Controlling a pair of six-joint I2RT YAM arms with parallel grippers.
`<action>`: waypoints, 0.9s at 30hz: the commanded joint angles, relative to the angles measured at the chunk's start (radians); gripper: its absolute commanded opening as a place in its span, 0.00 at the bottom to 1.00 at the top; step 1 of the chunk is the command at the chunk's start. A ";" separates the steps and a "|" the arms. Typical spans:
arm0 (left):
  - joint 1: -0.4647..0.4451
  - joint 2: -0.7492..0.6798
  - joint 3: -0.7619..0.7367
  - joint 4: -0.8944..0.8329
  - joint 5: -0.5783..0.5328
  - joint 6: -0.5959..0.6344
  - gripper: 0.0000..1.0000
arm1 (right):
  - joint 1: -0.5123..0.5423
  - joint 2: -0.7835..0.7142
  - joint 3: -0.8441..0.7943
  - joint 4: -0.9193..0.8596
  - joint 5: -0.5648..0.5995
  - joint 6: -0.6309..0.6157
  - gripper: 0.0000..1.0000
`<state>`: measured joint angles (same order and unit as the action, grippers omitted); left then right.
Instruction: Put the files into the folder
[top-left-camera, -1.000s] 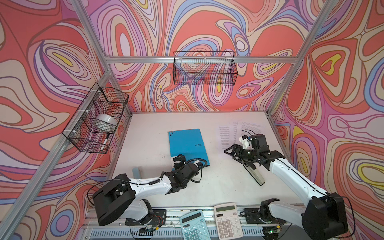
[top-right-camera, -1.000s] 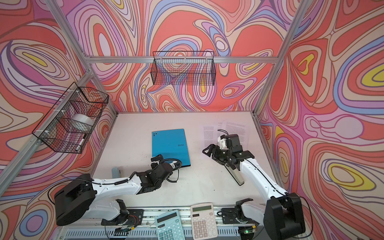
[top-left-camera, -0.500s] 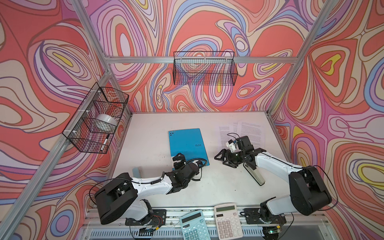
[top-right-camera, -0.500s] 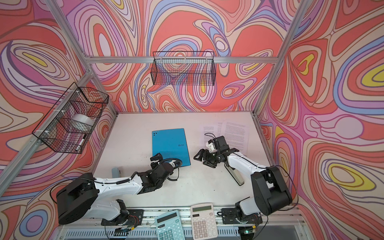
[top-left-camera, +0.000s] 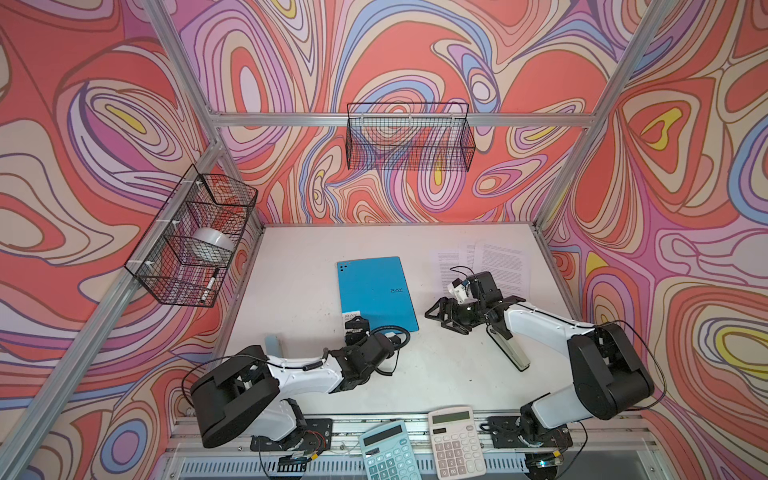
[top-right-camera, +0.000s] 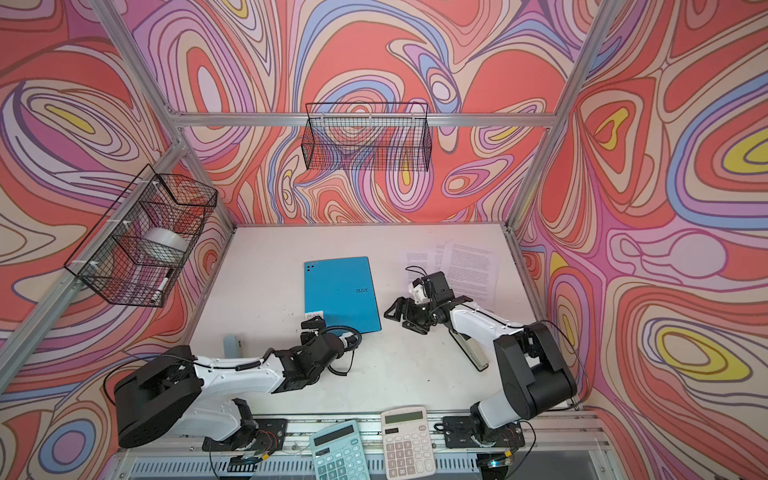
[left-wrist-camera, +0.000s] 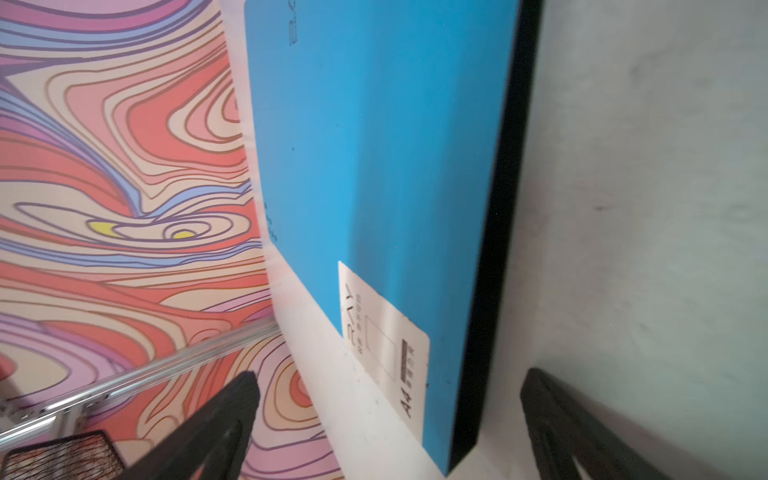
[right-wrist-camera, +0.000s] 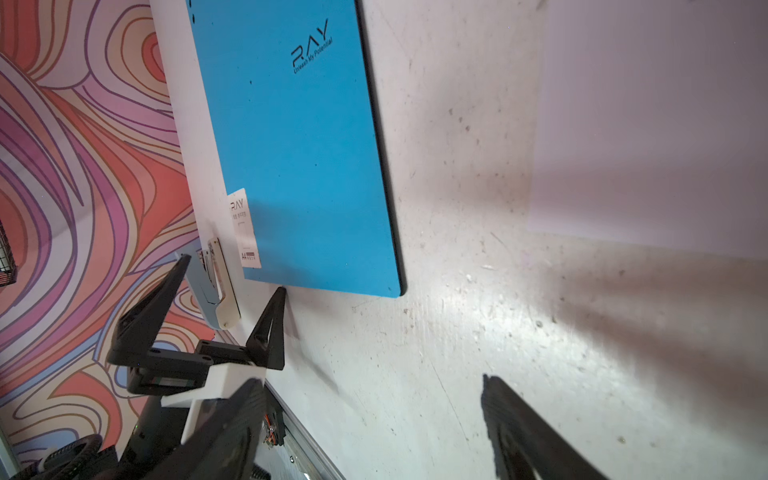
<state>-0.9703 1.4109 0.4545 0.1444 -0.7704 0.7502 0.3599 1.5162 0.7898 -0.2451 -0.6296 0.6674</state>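
1. The folder (top-left-camera: 376, 293) lies shut and flat in the middle. The files (top-left-camera: 494, 266) sit fanned at the far right, untouched.
2. Opening the cover looks to be the step in hand, and next a finger must catch its thin edge.
3. The left claw (top-left-camera: 356, 326) gapes wide at the labelled near corner. The right claw (top-left-camera: 439, 319), also wide, reaches low toward the folder's right edge, not touching.

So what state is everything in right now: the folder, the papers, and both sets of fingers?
Folder: closed, flat on the table, blue cover up.
Papers: loose, fanned out on the table, outside the folder.
Left fingers: open wide, at the folder's near edge, holding nothing.
Right fingers: open, holding nothing, above the table beside the folder.
Tape roll: sitting in the side wire basket.
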 joint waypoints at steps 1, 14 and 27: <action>-0.004 0.033 -0.018 0.148 -0.071 0.071 1.00 | 0.009 0.014 0.035 0.024 -0.008 0.000 0.86; -0.003 0.070 -0.048 0.335 -0.152 0.104 1.00 | 0.020 0.091 0.081 0.044 -0.042 -0.025 0.86; -0.002 0.075 -0.051 0.401 -0.193 0.111 1.00 | 0.038 0.178 0.117 0.062 -0.079 -0.053 0.86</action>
<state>-0.9699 1.5028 0.4095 0.5056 -0.9360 0.8604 0.3866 1.6764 0.8867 -0.2070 -0.6914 0.6331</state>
